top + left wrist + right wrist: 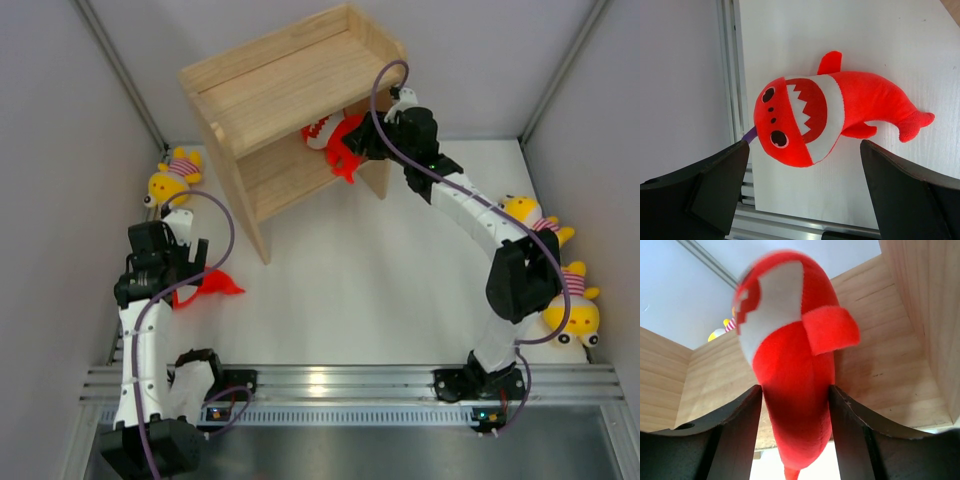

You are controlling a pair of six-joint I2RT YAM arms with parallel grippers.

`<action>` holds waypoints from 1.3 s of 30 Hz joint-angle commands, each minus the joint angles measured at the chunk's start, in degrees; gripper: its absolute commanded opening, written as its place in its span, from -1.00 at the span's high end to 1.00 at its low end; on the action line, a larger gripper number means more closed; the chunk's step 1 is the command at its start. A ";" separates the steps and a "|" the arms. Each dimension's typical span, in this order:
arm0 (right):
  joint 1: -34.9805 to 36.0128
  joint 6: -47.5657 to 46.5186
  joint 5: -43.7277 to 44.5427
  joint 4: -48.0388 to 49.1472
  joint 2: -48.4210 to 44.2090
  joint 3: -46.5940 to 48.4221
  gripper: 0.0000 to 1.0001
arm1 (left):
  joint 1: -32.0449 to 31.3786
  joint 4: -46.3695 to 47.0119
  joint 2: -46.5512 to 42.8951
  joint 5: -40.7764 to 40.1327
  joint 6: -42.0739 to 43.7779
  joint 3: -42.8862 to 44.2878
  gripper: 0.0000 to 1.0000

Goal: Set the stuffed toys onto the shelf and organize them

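A red fish toy [790, 365] stands nose-up between the fingers of my right gripper [795, 410], which is opening around its body. It hangs at the mouth of the lower tier of the wooden shelf [290, 75], with the toy [340, 140] half under the top board and my right gripper [362, 140] just outside. A second red fish [840, 110] lies on its back on the white table. My left gripper [805, 165] hovers open just short of it, touching nothing. In the top view that fish [210, 288] lies right beside my left gripper [185, 265].
One yellow striped-shirt toy [172, 178] lies against the left wall beside the shelf. Two more yellow toys [530, 215] [575, 305] lie near the right wall, by my right arm. An aluminium rail [340, 380] runs along the near table edge.
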 commanded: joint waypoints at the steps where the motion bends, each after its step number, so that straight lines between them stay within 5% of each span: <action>1: 1.44 -0.93 2.36 4.07 -0.27 1.10 -0.11 | 0.32 -0.01 -0.55 1.19 0.69 -0.30 -0.98; 14: 1.35 -3.04 3.85 3.89 -5.18 -0.39 -0.47 | 0.32 -1.23 -0.20 0.92 1.39 0.22 -0.98; 18: 1.44 -6.20 4.03 2.84 -9.31 -2.06 -0.54 | 1.02 -5.81 3.65 2.95 9.37 0.76 -0.98; 21: 1.35 -9.10 4.47 1.96 -12.91 -3.82 -0.63 | 6.37 -5.98 9.01 3.29 12.11 2.86 -0.98; 26: 1.35 -12.36 2.37 0.99 -17.40 -6.54 -0.65 | 18.41 -9.06 17.46 16.30 12.56 6.38 -0.98; 36: 1.44 -14.73 -2.03 -0.59 -20.04 -8.57 -0.65 | 21.68 -3.35 30.38 20.26 14.05 3.31 -0.98; 38: 1.35 -14.91 -2.73 -1.03 -21.62 -9.79 -0.64 | 21.59 -3.35 30.48 20.34 14.49 2.35 -0.80; 39: 1.35 -15.08 -2.82 -1.21 -22.23 -10.15 -0.64 | 21.59 -3.44 29.61 20.95 15.36 1.82 -0.45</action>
